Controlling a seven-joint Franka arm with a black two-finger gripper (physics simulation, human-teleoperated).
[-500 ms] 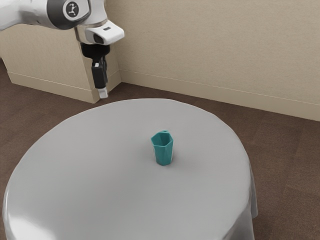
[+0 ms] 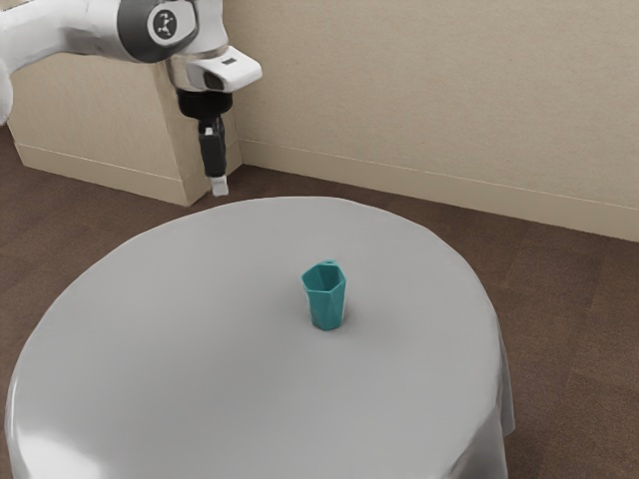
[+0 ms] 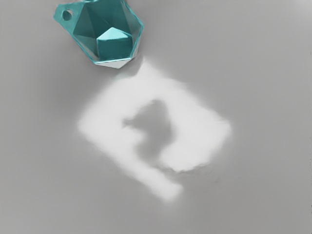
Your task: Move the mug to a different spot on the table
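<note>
The task is sitting at its very beginning: the teal, faceted, hard-looking mug (image 2: 324, 296) is standing upright and untouched on the round table draped in a smooth grey cloth (image 2: 180, 359), a little to the exterior view's right of the table's middle. Nothing is resting against it and nothing is holding it. All the real work is waiting: getting the hand to the mug, taking hold, carrying it and setting it down somewhere else on the cloth.

The black two-finger gripper (image 2: 217, 187) is hanging high above the table's far edge, pointing straight down, toward the exterior view's upper left. It is showing edge-on as one narrow dark column with a pale tip, so whether it is open or closed cannot be told; it is plainly carrying nothing.

The mug is lying well apart from the gripper, nearer the camera, toward the exterior view's right, and far lower. In the wrist view the mug (image 3: 100, 34) is appearing off to one side rather than under the hand, its open mouth and small handle ring facing the camera, with bare grey cloth (image 3: 253, 195) beneath the hand. Judging by this, the approach is going to need both a sideways reach and a long descent
</note>
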